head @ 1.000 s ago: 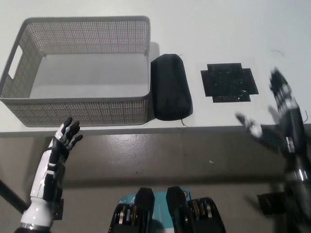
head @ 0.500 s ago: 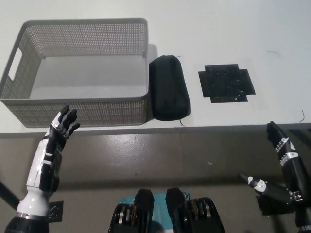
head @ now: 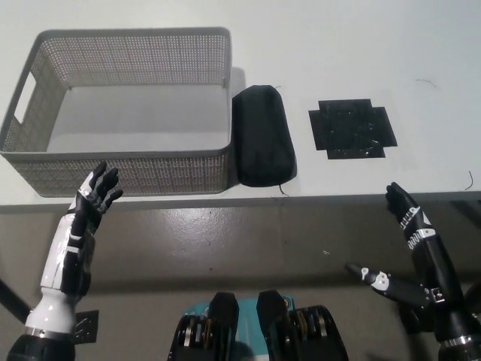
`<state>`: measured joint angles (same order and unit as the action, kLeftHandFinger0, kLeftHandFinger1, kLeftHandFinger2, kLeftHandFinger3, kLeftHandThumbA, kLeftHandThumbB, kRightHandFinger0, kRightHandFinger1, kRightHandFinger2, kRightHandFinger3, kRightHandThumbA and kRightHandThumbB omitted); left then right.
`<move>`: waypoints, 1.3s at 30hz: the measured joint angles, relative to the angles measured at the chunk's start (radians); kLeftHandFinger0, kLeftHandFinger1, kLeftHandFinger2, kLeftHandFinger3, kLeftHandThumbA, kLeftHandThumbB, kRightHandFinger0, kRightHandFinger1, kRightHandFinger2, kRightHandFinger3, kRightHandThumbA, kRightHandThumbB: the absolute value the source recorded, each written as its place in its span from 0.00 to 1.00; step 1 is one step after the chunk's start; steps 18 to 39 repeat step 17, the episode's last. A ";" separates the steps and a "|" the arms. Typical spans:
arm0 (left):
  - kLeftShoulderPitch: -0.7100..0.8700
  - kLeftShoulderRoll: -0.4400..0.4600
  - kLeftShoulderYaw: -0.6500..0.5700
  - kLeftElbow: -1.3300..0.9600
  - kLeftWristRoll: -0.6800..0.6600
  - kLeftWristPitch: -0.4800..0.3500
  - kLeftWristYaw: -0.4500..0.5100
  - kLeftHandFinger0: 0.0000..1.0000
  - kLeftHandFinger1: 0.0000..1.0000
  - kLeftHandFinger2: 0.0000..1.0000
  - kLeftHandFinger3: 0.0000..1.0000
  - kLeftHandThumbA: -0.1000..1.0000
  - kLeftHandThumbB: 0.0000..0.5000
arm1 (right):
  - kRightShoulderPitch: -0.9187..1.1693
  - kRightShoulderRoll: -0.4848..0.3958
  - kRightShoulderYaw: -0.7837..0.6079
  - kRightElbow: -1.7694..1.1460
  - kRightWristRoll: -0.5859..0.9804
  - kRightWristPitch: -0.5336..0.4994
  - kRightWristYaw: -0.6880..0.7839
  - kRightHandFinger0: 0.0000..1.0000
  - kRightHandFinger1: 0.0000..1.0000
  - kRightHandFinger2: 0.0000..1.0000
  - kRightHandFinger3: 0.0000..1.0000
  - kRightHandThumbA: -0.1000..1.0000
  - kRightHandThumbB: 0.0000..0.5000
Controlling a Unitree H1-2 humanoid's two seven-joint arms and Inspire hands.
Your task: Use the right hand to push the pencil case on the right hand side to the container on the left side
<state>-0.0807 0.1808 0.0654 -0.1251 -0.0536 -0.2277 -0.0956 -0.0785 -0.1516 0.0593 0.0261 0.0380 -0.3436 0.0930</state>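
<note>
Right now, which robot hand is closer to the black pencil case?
Right, narrowly. The right hand is below-right of the pencil case, off the table; the left hand sits lower-left, before the basket.

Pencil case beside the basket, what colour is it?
Plain black, seen in the head view: the pencil case lies against the grey mesh basket.

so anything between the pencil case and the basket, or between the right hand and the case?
Nothing visible. The pencil case lies right beside the basket's right wall. The right hand is off the table edge, with bare tabletop between it and the case.
</note>
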 measured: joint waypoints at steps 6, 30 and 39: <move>0.002 0.000 0.002 0.017 -0.001 -0.001 0.000 1.00 1.00 1.00 1.00 1.00 0.14 | -0.005 0.005 0.000 0.002 0.001 0.001 0.005 1.00 1.00 1.00 1.00 1.00 0.48; 0.002 0.002 0.002 0.026 -0.002 -0.003 -0.002 1.00 1.00 1.00 1.00 1.00 0.15 | -0.016 0.006 -0.005 -0.002 0.004 0.010 0.008 1.00 1.00 1.00 1.00 1.00 0.56; 0.002 0.002 0.002 0.026 -0.002 -0.003 -0.002 1.00 1.00 1.00 1.00 1.00 0.15 | -0.016 0.006 -0.005 -0.002 0.004 0.010 0.008 1.00 1.00 1.00 1.00 1.00 0.56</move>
